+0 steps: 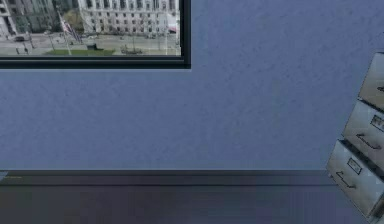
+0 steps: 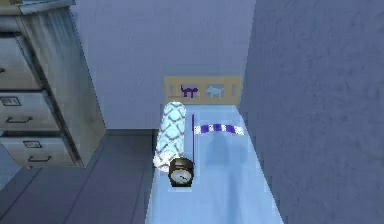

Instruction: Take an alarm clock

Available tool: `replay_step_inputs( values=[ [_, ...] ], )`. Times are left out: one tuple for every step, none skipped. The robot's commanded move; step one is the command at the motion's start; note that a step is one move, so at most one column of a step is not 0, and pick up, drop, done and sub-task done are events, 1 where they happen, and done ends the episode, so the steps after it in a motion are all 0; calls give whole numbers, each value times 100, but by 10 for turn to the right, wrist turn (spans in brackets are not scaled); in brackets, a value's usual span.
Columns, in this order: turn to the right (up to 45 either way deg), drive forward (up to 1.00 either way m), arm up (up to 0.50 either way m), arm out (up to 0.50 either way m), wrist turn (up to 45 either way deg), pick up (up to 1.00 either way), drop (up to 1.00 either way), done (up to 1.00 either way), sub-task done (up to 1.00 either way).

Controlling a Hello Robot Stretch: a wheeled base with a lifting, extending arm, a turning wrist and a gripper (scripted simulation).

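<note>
In the forward view I am facing a blue wall [image 1: 250,100], with a window [image 1: 90,30] at 10 o'clock looking onto city buildings. A grey filing cabinet [image 1: 362,140] is standing at 3 o'clock, and a dark strip of floor [image 1: 150,200] is running along 6 o'clock.

In the arm side view the filing cabinet [image 2: 45,90] is standing at 9 o'clock. A pale blue bed [image 2: 225,185] is stretching from 6 o'clock up to a yellow headboard [image 2: 205,91] with small cat pictures, just above the middle. The alarm clock [image 2: 181,171] is lying on the bed just below the middle, at 6 o'clock of a quilted white pillow [image 2: 172,130]. I cannot tell whether it is touching the pillow or only beside it. I cannot tell the state of my fingers from these pictures.

I am judging the step in hand to be the reach out to the clock. To do it well, I should be lining the base up so the arm's line is running straight onto the clock. I should be carrying the fingers above the bedding and lowering them gently. The mattress looks soft and the clock is boxy, so a push could be tipping it or sliding it against the pillow.
</note>
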Motion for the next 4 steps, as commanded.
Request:
replay_step_inputs(
  values=[
    [0, 0, 50, 0, 0, 0, 0, 0, 0],
    [0, 0, 0, 50, 0, 0, 0, 0, 0],
    [0, 0, 0, 0, 450, 0, 0, 0, 0],
    [0, 0, 0, 0, 450, 0, 0, 0, 0]
  ],
)
